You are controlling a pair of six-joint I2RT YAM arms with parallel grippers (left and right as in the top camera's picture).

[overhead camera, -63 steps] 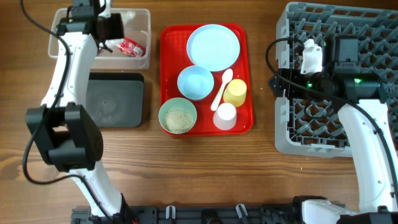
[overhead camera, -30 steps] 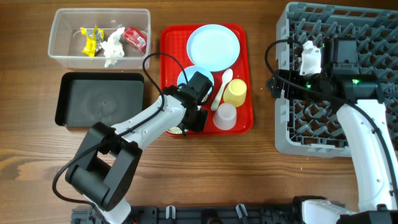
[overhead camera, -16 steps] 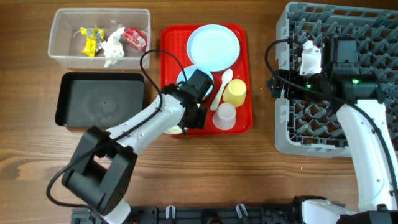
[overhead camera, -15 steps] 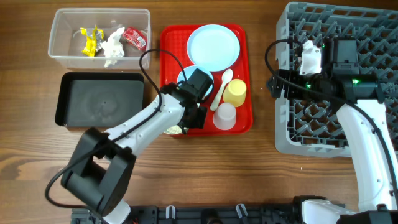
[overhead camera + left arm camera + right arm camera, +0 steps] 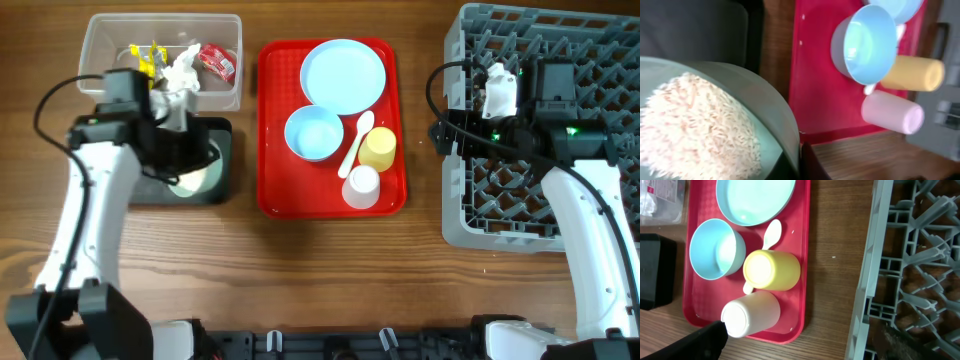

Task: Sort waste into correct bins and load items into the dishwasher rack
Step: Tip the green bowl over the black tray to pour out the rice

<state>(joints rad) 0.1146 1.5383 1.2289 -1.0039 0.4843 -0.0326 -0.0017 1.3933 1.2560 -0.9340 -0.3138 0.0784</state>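
Bowl (image 5: pixel 760 100) (rice (image 5: pixel 695 125) inside) — pinched in left gripper (image 5: pixel 799 159)

The left arm (image 5: pixel 78 215) stands up from the near edge of the worktop and bends rightward at its far end. The left tool (image 5: pixel 186 160) is clamped on the rim of the mint green bowl (image 5: pixel 195 180). The right arm (image 5: pixel 592 225) reaches away, wrist turned left, with the right tool (image 5: pixel 443 135) spread wide and holding nothing
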